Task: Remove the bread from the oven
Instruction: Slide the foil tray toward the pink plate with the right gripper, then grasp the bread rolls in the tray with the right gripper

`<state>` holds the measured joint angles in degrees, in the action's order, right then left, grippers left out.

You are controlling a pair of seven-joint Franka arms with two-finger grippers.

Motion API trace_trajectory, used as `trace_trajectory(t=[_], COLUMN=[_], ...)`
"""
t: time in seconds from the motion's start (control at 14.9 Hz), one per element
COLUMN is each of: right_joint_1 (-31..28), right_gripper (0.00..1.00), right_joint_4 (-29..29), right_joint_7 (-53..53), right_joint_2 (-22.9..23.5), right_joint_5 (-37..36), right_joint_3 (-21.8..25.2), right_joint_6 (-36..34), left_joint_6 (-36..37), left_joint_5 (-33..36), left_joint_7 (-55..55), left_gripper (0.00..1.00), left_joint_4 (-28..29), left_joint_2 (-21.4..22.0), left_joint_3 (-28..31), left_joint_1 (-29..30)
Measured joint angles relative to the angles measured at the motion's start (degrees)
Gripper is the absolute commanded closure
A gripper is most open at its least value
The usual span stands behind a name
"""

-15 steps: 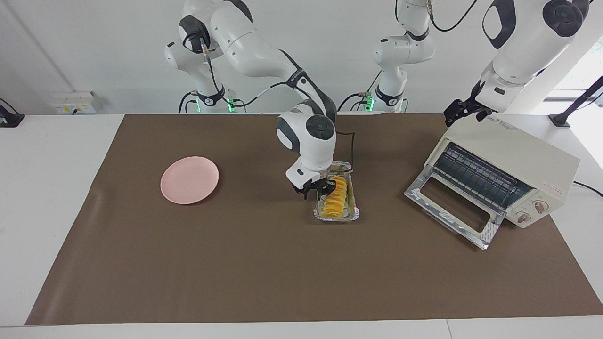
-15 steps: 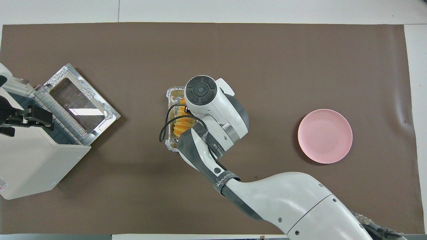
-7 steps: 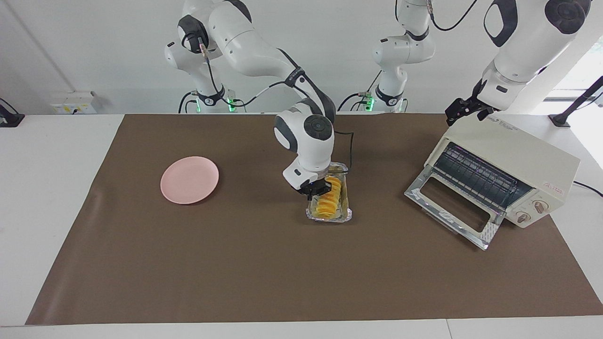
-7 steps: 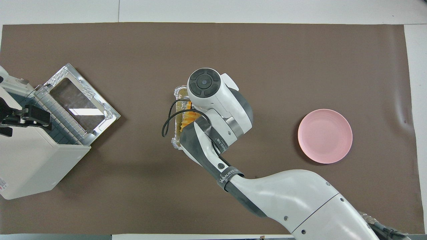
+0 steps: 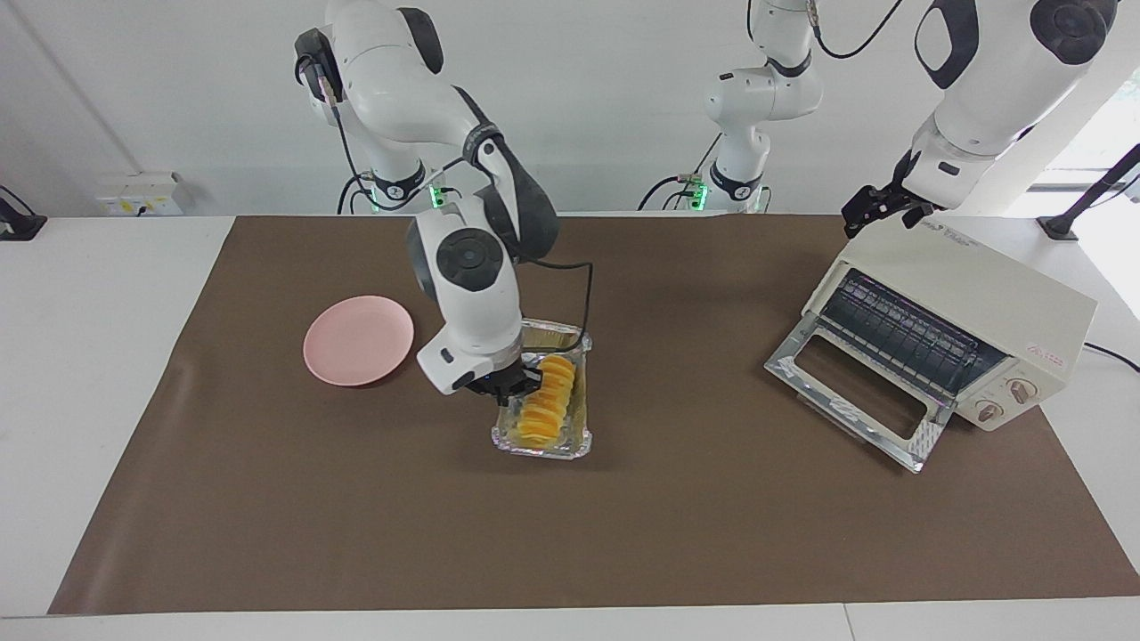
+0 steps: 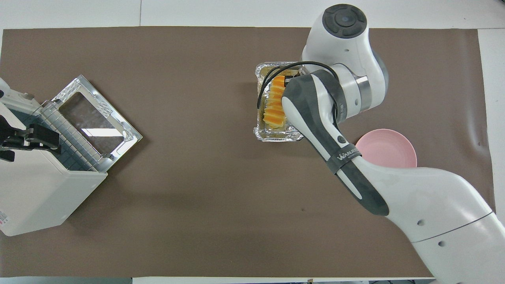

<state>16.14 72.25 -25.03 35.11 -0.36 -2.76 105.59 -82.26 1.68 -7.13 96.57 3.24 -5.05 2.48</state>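
The golden ridged bread [image 5: 545, 405] [image 6: 274, 106] lies in a crinkled foil tray [image 5: 543, 450] [image 6: 276, 136], outside the oven. My right gripper [image 5: 517, 385] is shut on the tray's long rim, on the side toward the pink plate, and holds the tray low over the brown mat. In the overhead view the right wrist hides that grip. The cream oven [image 5: 962, 303] [image 6: 39, 197] stands at the left arm's end with its glass door [image 5: 855, 392] [image 6: 94, 122] dropped open and its rack bare. My left gripper [image 5: 877, 209] [image 6: 33, 136] is open at the oven's top edge.
A round pink plate [image 5: 358, 340] [image 6: 394, 148] lies toward the right arm's end, partly covered by the right arm in the overhead view. A black cable loops from the right wrist over the tray. The brown mat [image 5: 570, 534] covers most of the table.
My right gripper shut on the tray's rim and carried tray and bread toward the pink plate and a little farther from the robots. The left arm stayed at the oven.
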Motion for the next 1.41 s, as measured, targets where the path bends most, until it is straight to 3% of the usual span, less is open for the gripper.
trace_trajectory(t=[0.4, 0.87, 1.2, 1.27, 1.34, 1.41], right_joint_1=[-14.45, -16.86, -17.95, -17.92, -17.9, -17.91], right_gripper=[1.0, 1.0, 1.0, 0.31, 0.0, 0.0], right_joint_4=[0.09, 0.72, 1.6, 1.72, 1.87, 2.05], right_joint_7=[21.12, 27.78, 29.67, 29.67, 29.67, 29.67], right_joint_2=[2.06, 4.74, 4.76, 4.76, 4.76, 4.76], right_joint_5=[0.08, 0.08, 0.13, 0.18, 0.26, 0.29], right_joint_3=[0.25, 0.27, 0.13, 0.02, -0.05, -0.06], right_joint_6=[3.36, 10.39, 11.49, 11.66, 12.01, 12.28], left_joint_6=[0.0, 0.0, 0.0, 0.0, 0.0, 0.0], left_joint_5=[0.0, 0.0, 0.0, 0.0, 0.0, 0.0], left_joint_7=[0.0, 0.0, 0.0, 0.0, 0.0, 0.0], left_gripper=[0.0, 0.0, 0.0, 0.0, 0.0, 0.0], left_joint_4=[0.0, 0.0, 0.0, 0.0, 0.0, 0.0], left_joint_2=[0.0, 0.0, 0.0, 0.0, 0.0, 0.0], left_joint_3=[0.0, 0.0, 0.0, 0.0, 0.0, 0.0], left_joint_1=[0.0, 0.0, 0.0, 0.0, 0.0, 0.0])
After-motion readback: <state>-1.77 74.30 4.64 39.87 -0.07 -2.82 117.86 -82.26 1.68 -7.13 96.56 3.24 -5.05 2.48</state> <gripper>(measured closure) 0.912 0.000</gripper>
